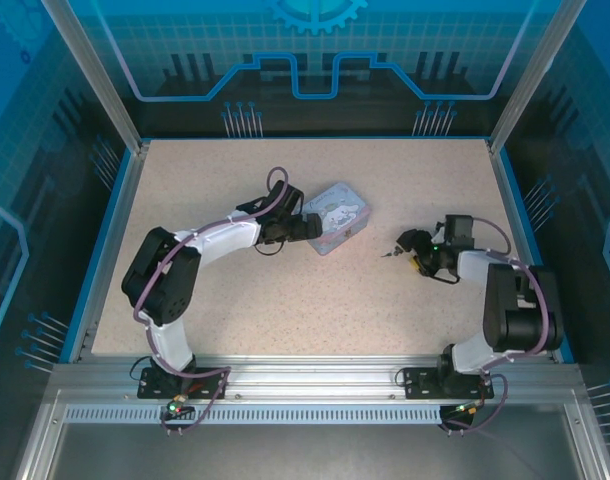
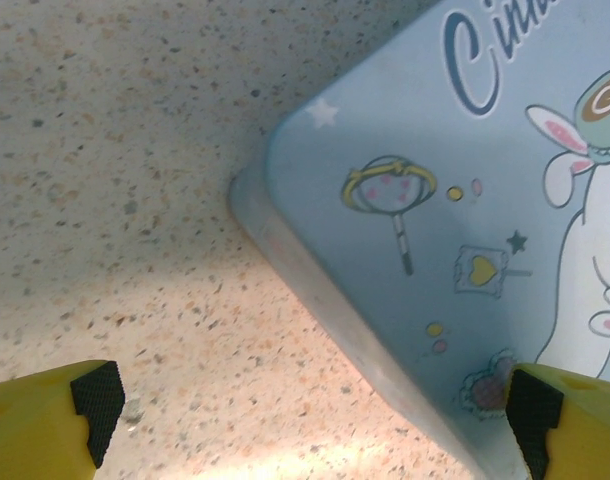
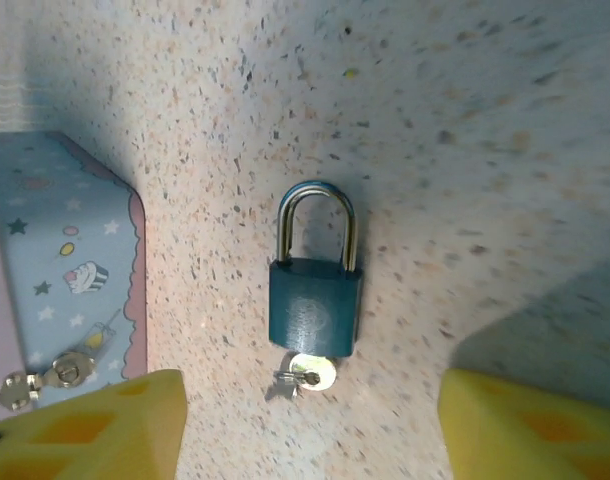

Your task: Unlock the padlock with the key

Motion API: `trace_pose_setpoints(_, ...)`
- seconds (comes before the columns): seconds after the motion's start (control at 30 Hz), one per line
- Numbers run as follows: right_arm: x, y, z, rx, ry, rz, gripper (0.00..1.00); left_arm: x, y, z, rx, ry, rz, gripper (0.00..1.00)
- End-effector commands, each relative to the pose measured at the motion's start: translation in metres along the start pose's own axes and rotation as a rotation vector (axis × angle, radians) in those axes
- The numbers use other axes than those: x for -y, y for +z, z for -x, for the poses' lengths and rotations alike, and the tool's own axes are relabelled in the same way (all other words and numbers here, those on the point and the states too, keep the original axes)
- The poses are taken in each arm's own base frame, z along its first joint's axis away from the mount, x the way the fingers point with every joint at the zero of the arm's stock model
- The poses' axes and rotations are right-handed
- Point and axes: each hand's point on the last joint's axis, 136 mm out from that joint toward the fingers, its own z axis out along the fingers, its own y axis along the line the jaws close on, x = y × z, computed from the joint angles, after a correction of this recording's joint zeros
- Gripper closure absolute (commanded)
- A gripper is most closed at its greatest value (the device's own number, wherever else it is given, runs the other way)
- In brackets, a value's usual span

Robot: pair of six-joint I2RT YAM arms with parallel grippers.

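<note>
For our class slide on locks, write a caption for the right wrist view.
Teal padlock flat on the speckled table, key at its base, between open jaws.

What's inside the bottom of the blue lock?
The key: its round silver head sticks out of the bottom end of the padlock. The blade is hidden inside the body.

The padlock [image 3: 315,318] has a dark teal body and a shiny silver shackle. The key [image 3: 312,375] is pale silver with a yellowish tint. The tin [image 2: 415,200] is pale blue, printed with a white cartoon character, stars, hearts, a lollipop and dark blue script. The surface [image 1: 285,300] is beige with dark speckles. The left end effector [image 2: 310,425] has yellow fingers with black pads; the right end effector [image 3: 305,430] has yellow fingers.
</note>
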Motion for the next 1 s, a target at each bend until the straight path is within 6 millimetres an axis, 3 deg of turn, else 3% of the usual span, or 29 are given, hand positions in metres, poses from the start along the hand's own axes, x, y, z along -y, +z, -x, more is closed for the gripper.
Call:
trace_pose_setpoints(0.0, 0.008, -0.019, -0.003, 0.042, 0.017, -0.024, 0.19, -0.011, -0.024, 0.001, 0.005, -0.007, 0.017, 0.01)
trace_pose_setpoints(0.13, 0.002, -0.04, -0.005, 0.094, -0.013, -0.024, 0.03, -0.013, -0.048, 0.014, 0.061, -0.035, -0.013, 0.01)
trace_pose_setpoints(0.37, -0.015, -0.082, 0.01, 0.224, -0.119, -0.068, 0.0, -0.037, -0.098, 0.044, 0.199, -0.046, -0.001, 0.01)
trace_pose_setpoints(0.5, -0.022, -0.102, 0.028, 0.296, -0.163, -0.138, 0.0, -0.075, -0.121, 0.062, 0.289, -0.069, 0.086, 0.01)
trace_pose_setpoints(0.6, -0.015, -0.118, 0.048, 0.383, -0.173, -0.264, 0.0, -0.106, -0.14, 0.073, 0.397, -0.072, 0.158, 0.01)
trace_pose_setpoints(0.77, -0.003, -0.145, 0.087, 0.701, -0.207, -0.414, 0.0, -0.154, -0.165, 0.082, 0.652, 0.032, 0.325, 0.01)
trace_pose_setpoints(0.87, 0.0, -0.145, 0.098, 0.797, -0.335, -0.489, 0.0, -0.177, -0.169, 0.077, 0.775, 0.081, 0.396, 0.01)
trace_pose_setpoints(0.97, 0.002, -0.128, 0.102, 0.783, -0.473, -0.563, 0.0, -0.202, -0.16, 0.066, 0.782, 0.056, 0.409, 0.01)
